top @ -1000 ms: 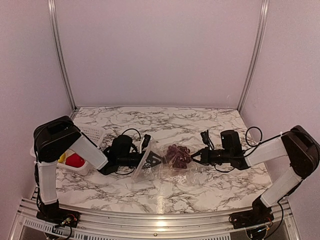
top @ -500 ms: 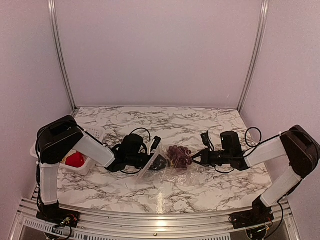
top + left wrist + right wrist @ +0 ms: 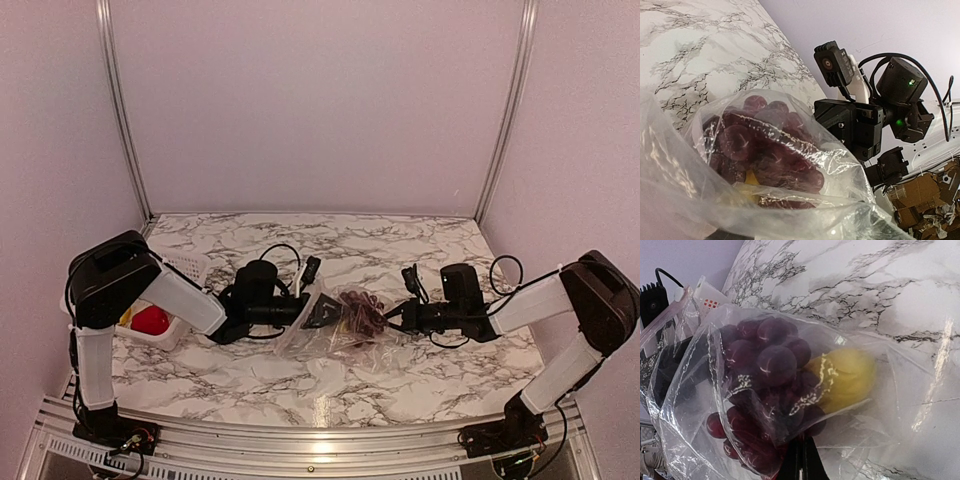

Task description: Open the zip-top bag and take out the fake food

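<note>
The clear zip-top bag (image 3: 345,335) lies mid-table between both arms. Inside it are the dark purple grape bunch (image 3: 360,308) and a yellow piece (image 3: 845,377) of fake food. My left gripper (image 3: 317,290) is at the bag's left, open end, jaws spread apart with the plastic draped around them. In the left wrist view crinkled plastic (image 3: 790,215) hides its fingers, and the grapes (image 3: 765,145) sit close ahead. My right gripper (image 3: 392,320) is shut on the bag's right side, its fingers (image 3: 800,462) pinching the film just under the grapes (image 3: 765,365).
A white mesh basket (image 3: 183,268) stands at the left edge under my left arm, holding a red piece (image 3: 150,320) and a yellow piece (image 3: 123,317). Aluminium posts and walls enclose the back and sides of the marble table (image 3: 330,240).
My left gripper has risen and moved slightly to the right and its jaws stand wider apart, lifting the bag's open end. The right gripper has stayed shut on the bag.
</note>
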Robot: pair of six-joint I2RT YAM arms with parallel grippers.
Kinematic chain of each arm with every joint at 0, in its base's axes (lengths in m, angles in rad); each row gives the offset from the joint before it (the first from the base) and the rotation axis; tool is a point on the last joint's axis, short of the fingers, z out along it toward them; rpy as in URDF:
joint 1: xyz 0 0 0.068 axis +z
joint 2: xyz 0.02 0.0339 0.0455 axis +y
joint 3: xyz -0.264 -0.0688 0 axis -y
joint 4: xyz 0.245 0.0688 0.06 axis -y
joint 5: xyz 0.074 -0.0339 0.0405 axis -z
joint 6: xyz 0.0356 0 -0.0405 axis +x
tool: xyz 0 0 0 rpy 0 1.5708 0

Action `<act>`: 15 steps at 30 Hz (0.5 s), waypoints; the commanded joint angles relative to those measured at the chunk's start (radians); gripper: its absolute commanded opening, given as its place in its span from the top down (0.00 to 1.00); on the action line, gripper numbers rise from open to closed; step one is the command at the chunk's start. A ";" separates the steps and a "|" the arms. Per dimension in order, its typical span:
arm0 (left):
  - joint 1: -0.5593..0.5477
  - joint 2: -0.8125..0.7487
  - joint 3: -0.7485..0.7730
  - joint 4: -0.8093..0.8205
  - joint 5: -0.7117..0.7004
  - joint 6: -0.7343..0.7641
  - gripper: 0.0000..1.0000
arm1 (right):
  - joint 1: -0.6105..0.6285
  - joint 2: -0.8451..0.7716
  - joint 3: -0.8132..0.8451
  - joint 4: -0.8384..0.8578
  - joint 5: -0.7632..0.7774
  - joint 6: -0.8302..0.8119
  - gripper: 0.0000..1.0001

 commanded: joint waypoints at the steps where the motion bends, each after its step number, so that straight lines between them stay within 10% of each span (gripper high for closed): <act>1: 0.000 0.000 0.006 0.068 -0.004 -0.027 0.31 | 0.015 0.001 -0.004 -0.006 -0.015 -0.001 1.00; 15: -0.038 0.108 0.154 -0.234 -0.064 0.156 0.47 | 0.024 0.023 -0.004 0.051 -0.059 0.017 1.00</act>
